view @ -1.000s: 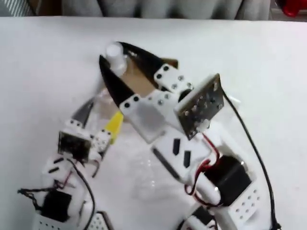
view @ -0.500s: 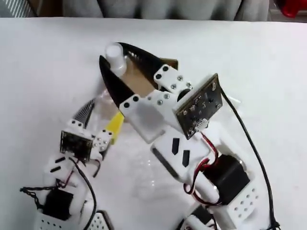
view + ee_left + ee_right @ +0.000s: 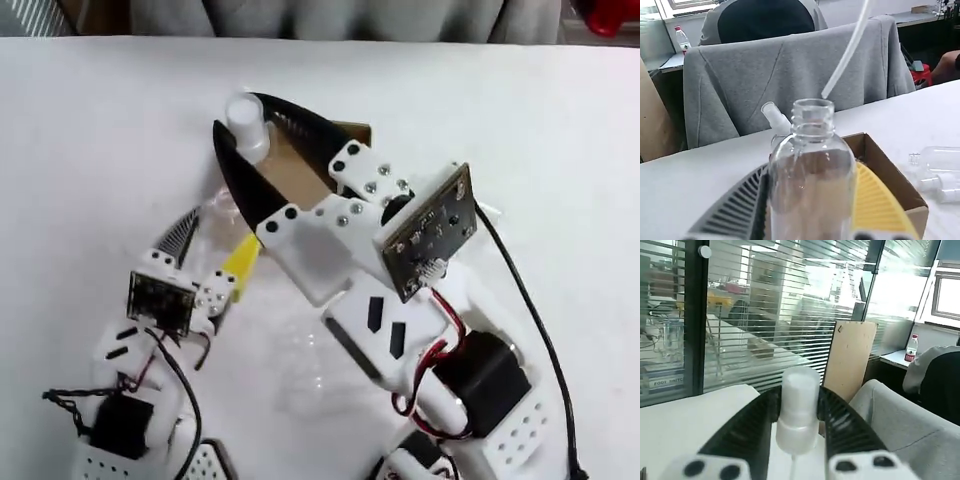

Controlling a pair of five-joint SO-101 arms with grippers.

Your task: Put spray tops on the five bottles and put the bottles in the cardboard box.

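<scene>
Note the right gripper, black and curved, clamped on the white plastic spray top, cap upward between the jaws. Note the left gripper, one jaw grey and ribbed, the other yellow, closed around the clear plastic bottle, upright, neck open, close against the brown cardboard box. Locate the thin white dip tube slanting down from above, cut end just above the neck rim and slightly to one side, not yet inside. Expect a miss on lowering from here: tip onto the rim or down the outside of the clear wall, tube bent. Expect also a cocked collar on the thread if seated at this slant, and a tilted or slipping bottle under any sideways push, given smooth walls in a two-sided grip. Consult the left wrist view for tube-to-neck alignment, for a further white spray nozzle behind the bottle (inside the box or not: cannot tell), and for the uncapped clear bottles lying on the white table beside the box. Consult the right wrist view for the seat of the cap between the jaws. Consult the high view for the plan layout: black jaws over the box, grey-and-yellow jaws just beside them.
</scene>
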